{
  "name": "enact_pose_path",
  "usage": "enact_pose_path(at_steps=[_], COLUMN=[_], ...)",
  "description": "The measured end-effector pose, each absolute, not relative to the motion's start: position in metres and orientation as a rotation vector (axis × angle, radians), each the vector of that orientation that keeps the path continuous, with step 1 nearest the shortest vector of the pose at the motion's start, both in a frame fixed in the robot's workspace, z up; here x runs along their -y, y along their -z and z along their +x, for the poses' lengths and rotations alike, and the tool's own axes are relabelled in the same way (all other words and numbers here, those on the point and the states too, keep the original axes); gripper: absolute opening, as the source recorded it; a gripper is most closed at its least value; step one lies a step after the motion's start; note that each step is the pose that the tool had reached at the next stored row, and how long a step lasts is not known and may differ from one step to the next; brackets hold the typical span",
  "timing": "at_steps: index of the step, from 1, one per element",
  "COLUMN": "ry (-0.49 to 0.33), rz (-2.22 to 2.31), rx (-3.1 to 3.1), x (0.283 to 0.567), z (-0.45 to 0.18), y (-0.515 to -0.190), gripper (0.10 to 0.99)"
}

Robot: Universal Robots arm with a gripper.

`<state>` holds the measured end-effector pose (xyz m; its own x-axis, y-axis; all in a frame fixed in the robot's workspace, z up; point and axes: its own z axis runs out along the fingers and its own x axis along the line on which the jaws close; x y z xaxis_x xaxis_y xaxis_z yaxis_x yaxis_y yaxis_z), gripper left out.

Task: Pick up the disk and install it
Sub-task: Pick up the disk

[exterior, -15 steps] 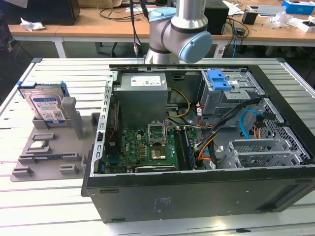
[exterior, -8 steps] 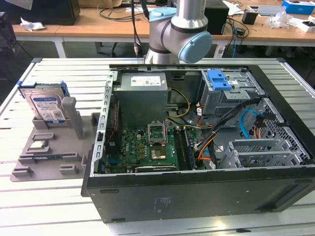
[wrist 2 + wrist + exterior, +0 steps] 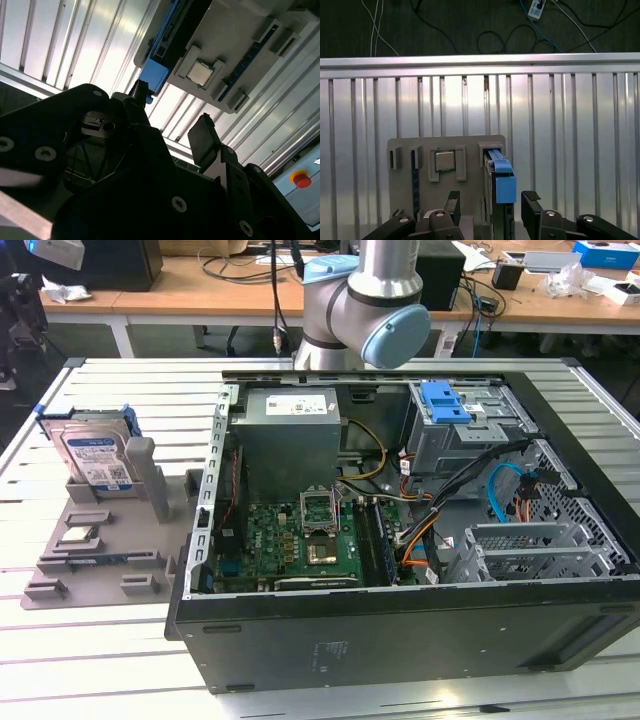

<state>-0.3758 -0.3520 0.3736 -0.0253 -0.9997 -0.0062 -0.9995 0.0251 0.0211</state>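
None of the job was done. The disk point(image 3: 95, 455) stood upright in its grey holder point(image 3: 100, 550) on the tabletop point(image 3: 90, 660), at the exterior view's left of the open computer case point(image 3: 400, 630) — uninstalled. My tool point(image 3: 491, 196) hung wide open and empty — fingers point(image 3: 531, 200) high above the disk.

The arm point(image 3: 365, 300), at the top centre of the exterior view, is smooth silver-grey tubing with rounded joint housings and a pale blue cap point(image 3: 395, 337). In both wrist views the claw point(image 3: 491, 197) point(image 3: 170, 107) is matte black and angular, with bright round screws point(image 3: 550, 214) and flat dark fingers point(image 3: 530, 200).
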Motion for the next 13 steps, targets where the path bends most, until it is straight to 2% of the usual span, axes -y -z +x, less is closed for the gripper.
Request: enact_pose_path(at_steps=[13], ry=[0.028], rz=[2.183], rx=[2.242], x=[0.342], z=[-0.365], y=[-0.338], gripper=[0.6])
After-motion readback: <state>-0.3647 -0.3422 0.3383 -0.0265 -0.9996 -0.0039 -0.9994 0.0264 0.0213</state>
